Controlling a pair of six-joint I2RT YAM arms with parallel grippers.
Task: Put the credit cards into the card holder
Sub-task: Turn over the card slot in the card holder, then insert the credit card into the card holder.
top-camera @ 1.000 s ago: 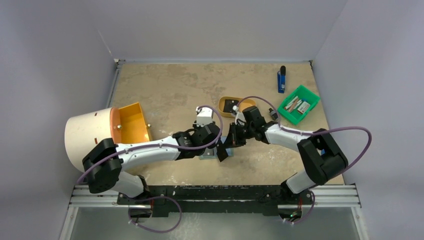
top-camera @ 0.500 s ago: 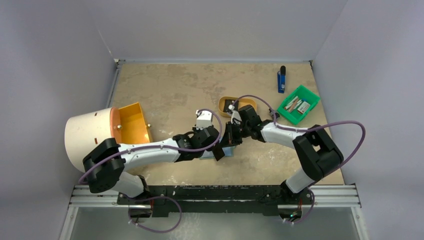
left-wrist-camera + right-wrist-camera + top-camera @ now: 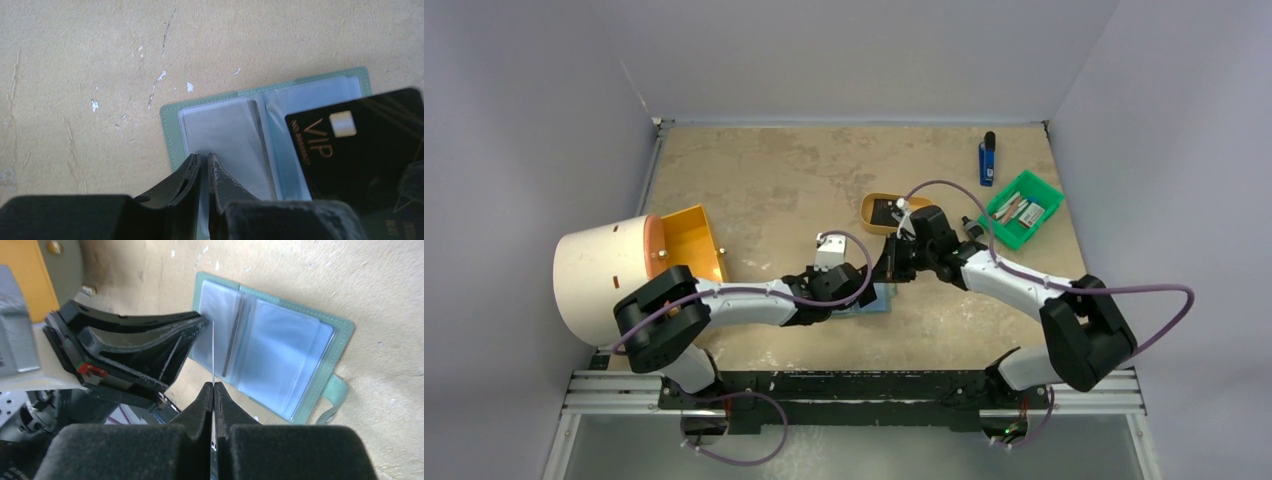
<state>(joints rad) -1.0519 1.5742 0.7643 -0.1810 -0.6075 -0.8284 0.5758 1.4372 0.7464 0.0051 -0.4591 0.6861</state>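
My screen shows the table point(image 3: 764, 180) as mottled beige with white flecks. The card holder point(image 3: 169, 135) is sage green, and its sleeves are a cloudy pale blue. Over its 3 o'clock half, the card point(image 3: 360, 145) is black with gold "VIP" lettering and a pale silvery chip. From above I see a bright green bin point(image 3: 1001, 232) at 2 o'clock and a blue lighter point(image 3: 987, 165) with a black cap at 1 o'clock. At 9 o'clock sit an orange box point(image 3: 686, 240) and a cream cylinder point(image 3: 599, 270). The cables point(image 3: 936, 182) are purple.

Left arm point(image 3: 744, 297) and right arm point(image 3: 1014, 285): white shells, black joints. Purple cables point(image 3: 939, 182) run along each.
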